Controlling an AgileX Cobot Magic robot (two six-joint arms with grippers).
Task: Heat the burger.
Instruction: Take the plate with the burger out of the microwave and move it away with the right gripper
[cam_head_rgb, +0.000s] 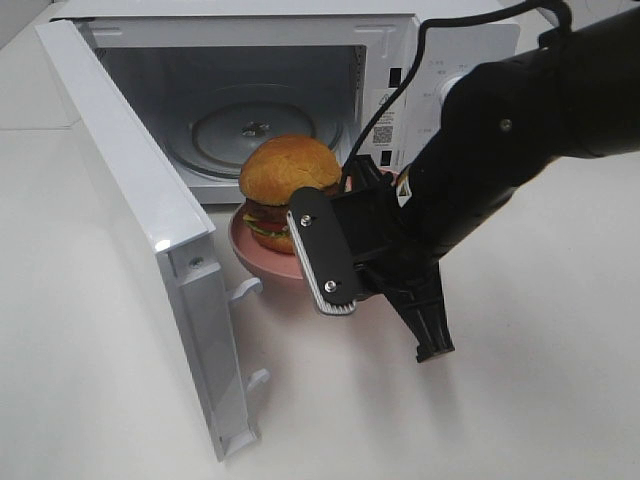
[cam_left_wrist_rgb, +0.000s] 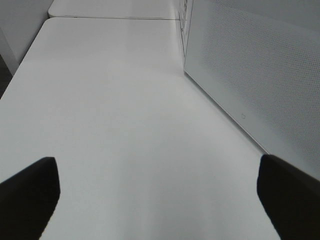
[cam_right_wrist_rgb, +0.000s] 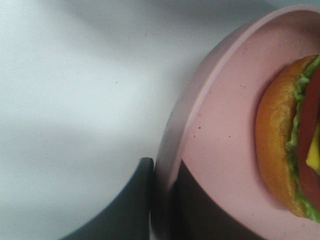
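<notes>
A tall burger (cam_head_rgb: 287, 185) with a domed golden-brown bun, dark patty and green and yellow filling sits on a round pink plate (cam_head_rgb: 250, 252), just in front of the open mouth of a white microwave oven (cam_head_rgb: 430, 60) that stands on the plain white desk (cam_head_rgb: 540, 400). In the high view the burger lies slightly toward 11 o'clock of centre. The oven's white door (cam_head_rgb: 150, 230) hangs wide open, stretching from 11 o'clock down to 7 o'clock, and the clear glass turntable (cam_head_rgb: 240, 135) shows inside the cavity, bare, at 12 o'clock.

The black right tool (cam_right_wrist_rgb: 160, 200) reaches in from 2 o'clock and is pinched nearly closed on the plate's rim at the side of the plate facing 4 o'clock; its wrist view shows one dark finger (cam_right_wrist_rgb: 125, 210) outside the rim and the other on the plate's inner face, beside the lower bun.

The left tool (cam_left_wrist_rgb: 160, 195) does not appear in the high view. Its own camera shows its two dark fingertips (cam_left_wrist_rgb: 30, 192) spread fully apart with nothing between them, above bare desk alongside the oven's perforated white door.
</notes>
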